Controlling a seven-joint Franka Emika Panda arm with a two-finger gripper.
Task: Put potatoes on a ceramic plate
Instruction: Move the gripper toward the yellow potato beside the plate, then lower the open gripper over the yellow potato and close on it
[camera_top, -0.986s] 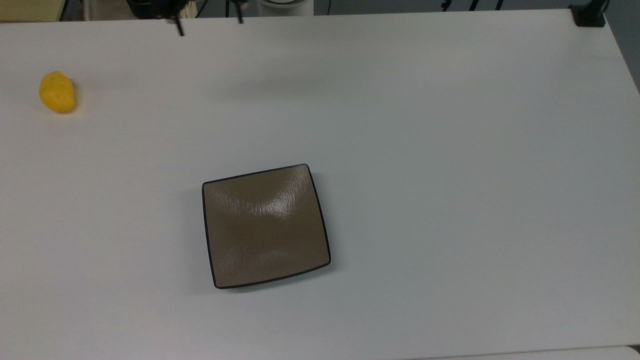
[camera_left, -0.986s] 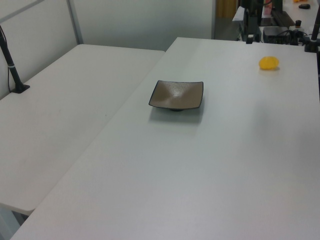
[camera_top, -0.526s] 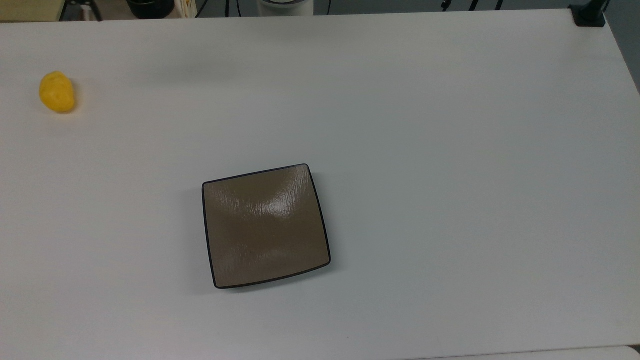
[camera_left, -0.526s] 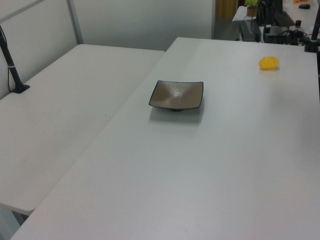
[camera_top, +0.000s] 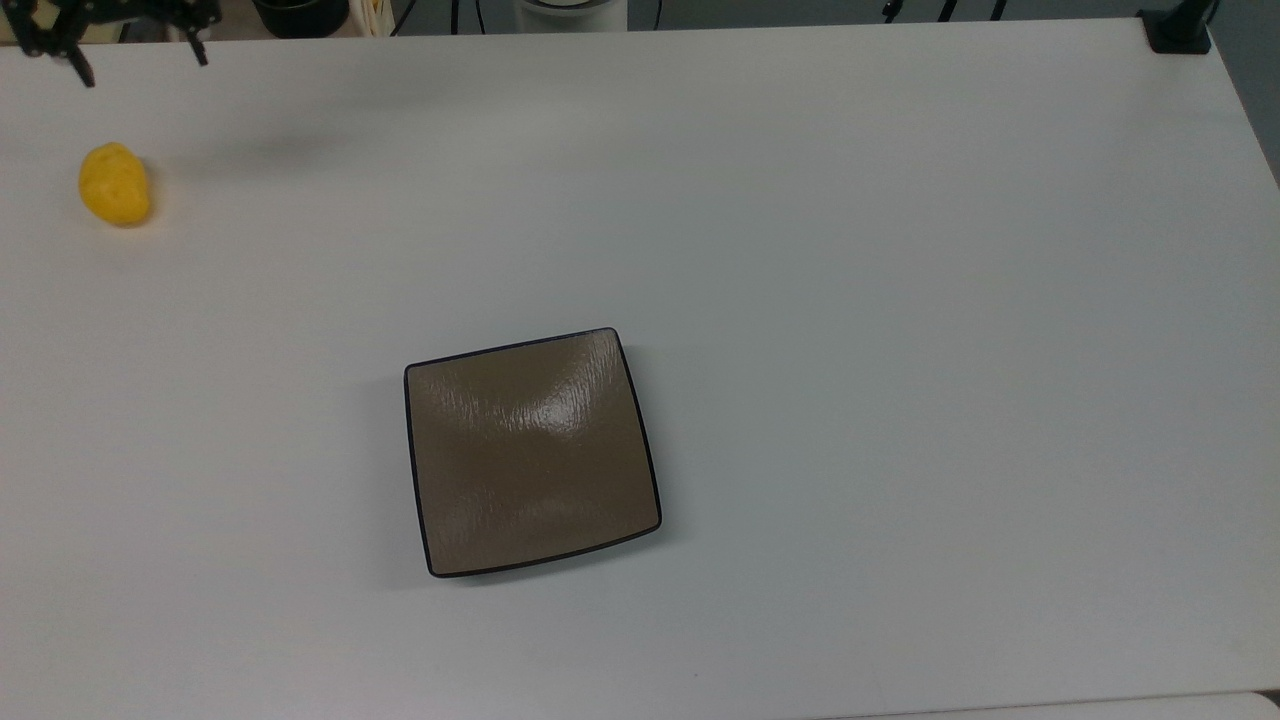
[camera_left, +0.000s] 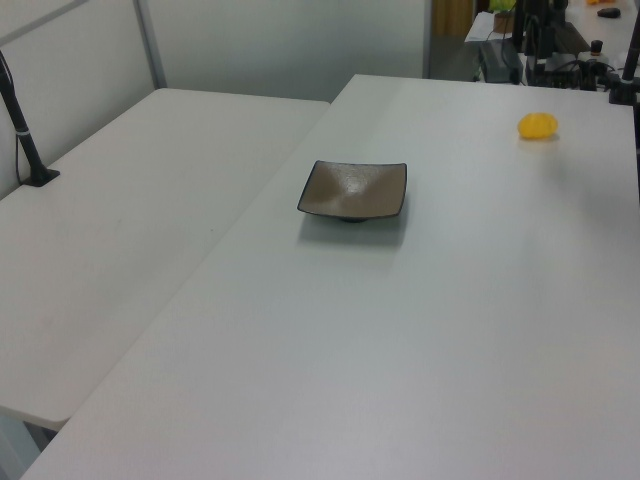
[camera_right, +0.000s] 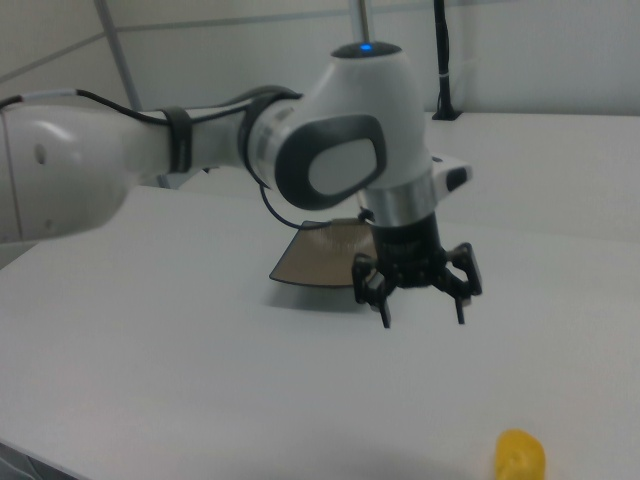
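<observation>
**Potato lies alone on the table, gripper spread above**

The yellow potato (camera_top: 114, 184) lies on the white table (camera_top: 900, 300) near the top view's left edge, well apart from the brown ceramic plate (camera_top: 530, 452), which is bare. The gripper (camera_top: 137, 57) hangs in the air near the potato without touching it, fingers spread wide, pointing down, holding nothing.

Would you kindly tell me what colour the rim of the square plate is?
Thin black, around the glossy brown square ceramic plate; clearest in the top view.
</observation>
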